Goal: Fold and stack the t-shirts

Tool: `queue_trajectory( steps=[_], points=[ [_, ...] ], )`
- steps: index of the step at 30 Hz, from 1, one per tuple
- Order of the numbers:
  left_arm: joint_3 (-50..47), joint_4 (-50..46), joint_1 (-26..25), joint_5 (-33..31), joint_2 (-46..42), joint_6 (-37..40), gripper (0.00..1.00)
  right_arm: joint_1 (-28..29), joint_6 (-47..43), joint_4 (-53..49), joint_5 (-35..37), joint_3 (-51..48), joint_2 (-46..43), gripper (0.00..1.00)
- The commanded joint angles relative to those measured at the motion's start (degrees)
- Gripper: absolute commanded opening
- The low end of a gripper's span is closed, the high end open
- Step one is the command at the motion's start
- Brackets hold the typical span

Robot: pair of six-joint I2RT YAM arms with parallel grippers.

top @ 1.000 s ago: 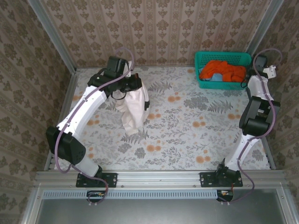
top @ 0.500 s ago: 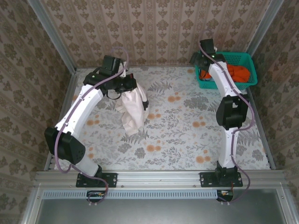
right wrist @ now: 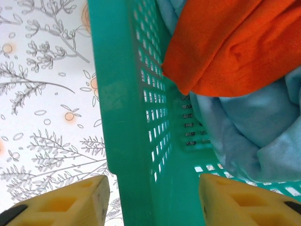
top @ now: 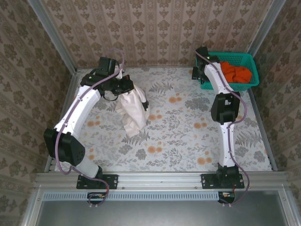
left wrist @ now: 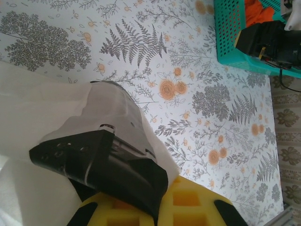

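Note:
A cream-white t-shirt (top: 133, 113) hangs bunched from my left gripper (top: 124, 87) over the left half of the table, its lower end touching the surface. In the left wrist view the pale cloth (left wrist: 37, 103) runs between the yellow pads of the left gripper (left wrist: 164, 188), which is shut on it. Orange t-shirts (top: 236, 73) lie in the teal basket (top: 230, 55) at the back right. My right gripper (top: 200, 70) is at the basket's left end. The right gripper (right wrist: 153, 197) stands open astride the basket wall (right wrist: 122, 94), one finger outside and one inside, below the orange cloth (right wrist: 225, 42).
Light blue cloth (right wrist: 244, 132) lies under the orange shirts in the basket. The floral tablecloth (top: 188, 132) covers the table, which is walled in by patterned panels and metal rails. The basket also shows in the left wrist view (left wrist: 230, 33).
The right arm has swung from the basket's right side to its left end, and its jaws have narrowed around the wall. The left arm has shifted slightly left with the hanging shirt.

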Motion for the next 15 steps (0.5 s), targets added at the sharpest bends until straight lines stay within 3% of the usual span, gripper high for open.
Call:
queue_trajectory(
  steps=[1,9,15],
  points=[
    [0.9,-0.4,-0.6,1.8,0.2,-0.9,0.03,-0.5,-3.9,-2.0,1.6,2.5,1.2,0.50],
    [0.7,-1.3,-0.7,1.5,0.2,-0.7,0.03,-2.1,-6.8,0.2,1.6,3.5,1.3,0.42],
    [1.4,-1.5,-0.9,2.1,0.8,-0.3,0.03,-2.8,-8.5,0.6,1.1,4.4,1.1,0.43]
  ],
)
